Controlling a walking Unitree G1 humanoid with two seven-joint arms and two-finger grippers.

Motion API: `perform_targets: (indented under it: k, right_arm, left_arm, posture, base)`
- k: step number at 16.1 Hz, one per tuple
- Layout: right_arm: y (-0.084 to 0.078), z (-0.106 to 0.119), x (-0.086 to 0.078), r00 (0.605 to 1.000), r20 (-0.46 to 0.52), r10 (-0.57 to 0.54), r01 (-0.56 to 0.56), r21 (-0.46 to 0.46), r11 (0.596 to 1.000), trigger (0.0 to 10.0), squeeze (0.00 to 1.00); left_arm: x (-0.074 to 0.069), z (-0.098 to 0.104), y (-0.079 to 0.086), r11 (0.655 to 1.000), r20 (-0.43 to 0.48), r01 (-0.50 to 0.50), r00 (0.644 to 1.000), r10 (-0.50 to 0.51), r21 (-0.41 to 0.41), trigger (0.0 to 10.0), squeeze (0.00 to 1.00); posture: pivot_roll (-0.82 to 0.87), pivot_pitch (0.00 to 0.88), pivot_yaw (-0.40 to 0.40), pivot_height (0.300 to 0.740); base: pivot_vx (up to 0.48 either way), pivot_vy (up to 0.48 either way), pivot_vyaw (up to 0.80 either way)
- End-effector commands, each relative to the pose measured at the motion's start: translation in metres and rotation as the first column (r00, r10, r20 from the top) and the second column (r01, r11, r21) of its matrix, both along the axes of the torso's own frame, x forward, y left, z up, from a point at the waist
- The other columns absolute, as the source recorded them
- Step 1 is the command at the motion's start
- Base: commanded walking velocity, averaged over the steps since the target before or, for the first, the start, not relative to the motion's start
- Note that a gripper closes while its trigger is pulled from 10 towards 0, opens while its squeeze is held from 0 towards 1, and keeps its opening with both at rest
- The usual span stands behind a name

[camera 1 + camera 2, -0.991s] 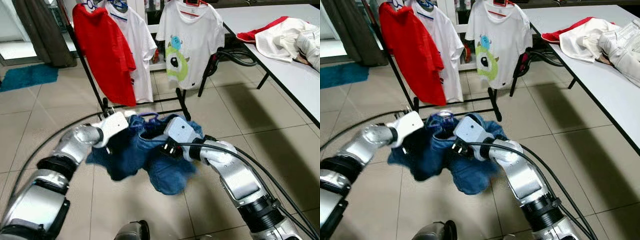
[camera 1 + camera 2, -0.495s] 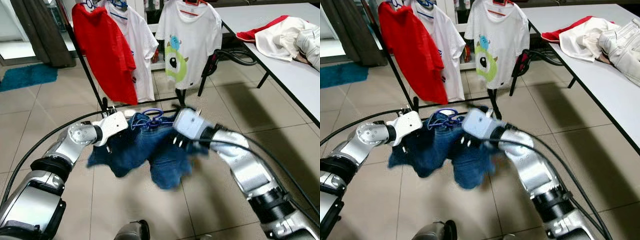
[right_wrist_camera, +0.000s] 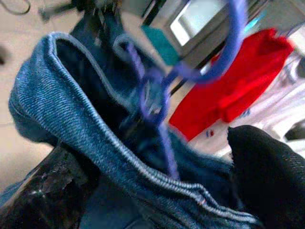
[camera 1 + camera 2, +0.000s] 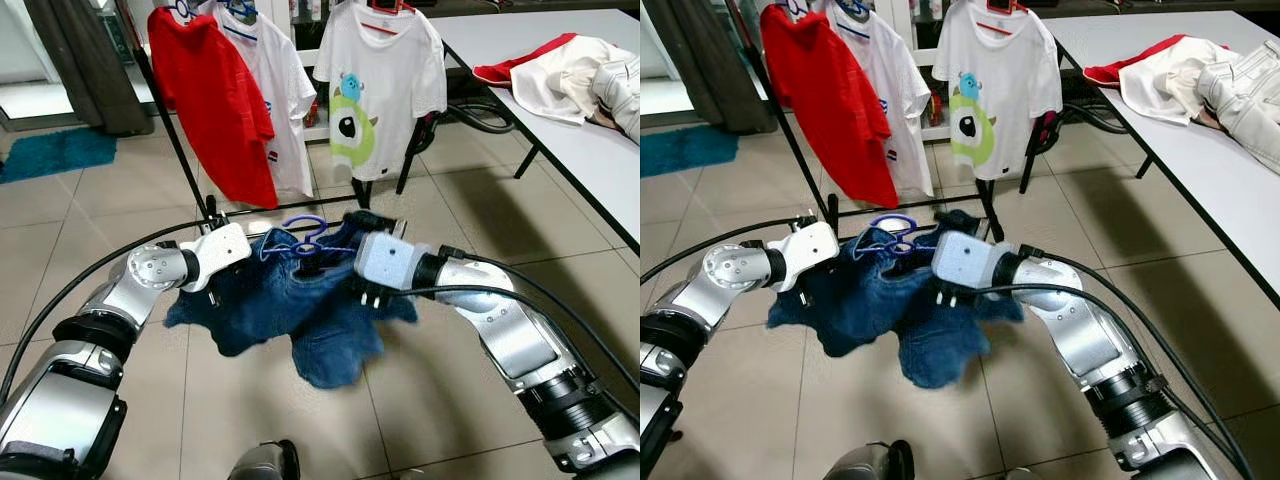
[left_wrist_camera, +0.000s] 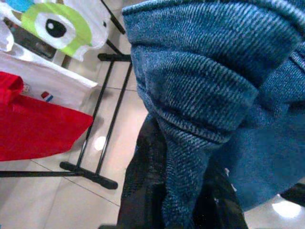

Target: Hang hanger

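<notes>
A blue denim garment [image 4: 300, 300] hangs bunched between my two arms above the tiled floor, with the purple hook of its hanger [image 4: 303, 228] sticking up from its top edge. My left gripper [image 5: 183, 200] is shut on a fold of the denim at the garment's left side. My right gripper [image 3: 157, 186] is at the garment's right side, close to the hook [image 3: 190, 71]. Its fingers stand wide apart with the denim waistband lying between them. The black clothes rack [image 4: 180, 150] stands just beyond, carrying a red shirt [image 4: 205, 100] and two white shirts.
The rack's foot bars [image 4: 290, 212] lie on the floor right behind the garment. A white table [image 4: 560, 130] with heaped clothes [image 4: 560, 75] runs along the right. Black cables [image 4: 60, 300] run along my arms on both sides. A teal mat [image 4: 55, 152] lies far left.
My right gripper has shifted a little and is still moving by the hook at the garment's right. The hanger hook now stands clear above the cloth. The left gripper has hardly moved.
</notes>
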State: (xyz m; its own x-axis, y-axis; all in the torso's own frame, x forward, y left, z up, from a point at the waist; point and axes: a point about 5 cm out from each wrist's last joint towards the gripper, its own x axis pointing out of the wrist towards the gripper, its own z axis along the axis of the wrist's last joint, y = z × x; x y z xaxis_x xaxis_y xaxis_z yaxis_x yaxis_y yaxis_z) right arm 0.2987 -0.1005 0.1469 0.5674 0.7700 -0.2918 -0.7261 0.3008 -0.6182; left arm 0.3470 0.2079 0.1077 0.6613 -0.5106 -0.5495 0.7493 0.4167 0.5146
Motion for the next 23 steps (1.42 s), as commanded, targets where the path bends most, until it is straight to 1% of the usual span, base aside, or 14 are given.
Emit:
perform_targets:
  k: [1,3,4,5,7,8,10,12,15,18,19,21,22,23]
  right_arm:
    - [-0.009,0.004,0.003,1.0,-0.008,-0.025,0.025,0.018,1.0,10.0,1.0]
    - [-0.021,0.013,0.006,0.999,0.025,-0.047,0.046,0.041,0.998,10.0,1.0]
    - [-0.031,0.02,0.009,0.996,0.016,-0.087,0.084,0.107,0.991,10.0,0.36]
    - [-0.038,0.023,0.011,0.993,0.0,-0.114,0.113,0.153,0.982,10.0,0.0]
    - [-0.054,0.027,0.015,0.98,0.013,-0.198,0.191,0.213,0.958,10.0,0.0]
    - [-0.062,0.034,0.016,0.971,0.008,-0.238,0.225,0.298,0.928,10.0,0.0]
    - [-0.078,0.037,0.014,0.959,-0.043,-0.28,0.277,0.353,0.894,10.0,0.0]
    - [-0.082,0.026,0.011,0.952,-0.087,-0.293,0.305,0.289,0.907,10.0,0.0]
    - [-0.066,0.011,-0.002,0.966,-0.18,-0.186,0.23,0.273,0.934,10.0,0.0]
    - [-0.081,-0.001,-0.001,0.933,-0.228,-0.277,0.322,0.195,0.926,10.0,0.0]
    - [-0.086,-0.004,0.001,0.904,-0.266,-0.335,0.389,0.181,0.903,10.0,0.0]
    - [-0.081,-0.004,0.003,0.838,-0.387,-0.384,0.506,0.291,0.812,10.0,0.0]
    - [-0.068,-0.006,0.006,0.732,-0.569,-0.375,0.649,0.416,0.637,10.0,0.0]
    - [-0.063,-0.008,0.005,0.71,-0.605,-0.362,0.673,0.428,0.603,10.0,0.0]
  left_arm:
    - [0.005,0.015,0.006,0.997,0.045,-0.019,0.999,0.022,-0.074,0.0,0.0]
    - [0.004,0.021,0.008,0.995,0.062,0.01,0.998,-0.004,-0.1,0.0,0.0]
    - [0.001,0.023,0.008,0.991,0.057,0.045,0.998,-0.039,-0.123,0.0,0.0]
    - [-0.001,0.023,0.008,0.987,0.048,0.075,0.996,-0.069,-0.144,0.0,0.0]
    - [-0.005,0.024,0.01,0.978,0.031,0.112,0.994,-0.108,-0.175,0.0,0.0]
    - [-0.007,0.023,0.014,0.98,0.019,0.108,0.994,-0.106,-0.166,0.0,0.0]
    - [-0.007,0.024,0.024,0.99,0.017,0.065,0.998,-0.064,-0.127,0.0,0.0]
    - [-0.005,0.026,0.027,0.988,0.026,0.041,0.999,-0.037,-0.147,0.0,0.0]
    - [-0.004,0.032,0.02,0.974,0.029,0.072,0.997,-0.068,-0.217,0.0,0.0]
    - [-0.003,0.036,0.024,0.975,0.047,0.065,0.997,-0.056,-0.211,0.0,0.0]
    - [-0.003,0.037,0.026,0.977,0.051,0.056,0.998,-0.046,-0.208,0.0,0.0]
    - [-0.002,0.037,0.028,0.982,0.057,0.028,0.998,-0.017,-0.185,0.0,0.0]
    - [0.002,0.036,0.029,0.989,0.088,-0.029,0.995,0.042,-0.145,0.0,0.0]
    - [0.003,0.035,0.028,0.988,0.094,-0.047,0.994,0.061,-0.15,0.0,0.0]
  posture:
    - [-0.09,0.059,0.066,0.74]
    - [-0.09,0.059,0.067,0.74]
    - [-0.09,0.058,0.069,0.74]
    - [-0.09,0.058,0.068,0.74]
    - [-0.08,0.058,0.065,0.74]
    - [-0.08,0.059,0.065,0.74]
    - [-0.08,0.059,0.065,0.74]
    - [-0.08,0.059,0.072,0.74]
    - [-0.08,0.059,0.074,0.74]
    - [-0.08,0.057,0.073,0.74]
    - [-0.07,0.059,0.073,0.74]
    - [-0.07,0.059,0.073,0.74]
    - [-0.07,0.057,0.071,0.74]
    - [-0.07,0.056,0.071,0.74]
  base:
    - [0.0,0.0,0.0]
    - [0.0,0.0,0.0]
    - [0.0,0.0,0.0]
    - [0.0,0.0,0.0]
    - [0.0,0.0,0.0]
    - [0.0,0.0,0.0]
    - [0.0,0.0,0.0]
    - [0.0,0.0,0.0]
    - [0.0,0.0,0.0]
    - [0.0,0.0,0.0]
    - [0.0,0.0,0.0]
    - [0.0,0.0,0.0]
    - [0.0,0.0,0.0]
    - [0.0,0.0,0.0]
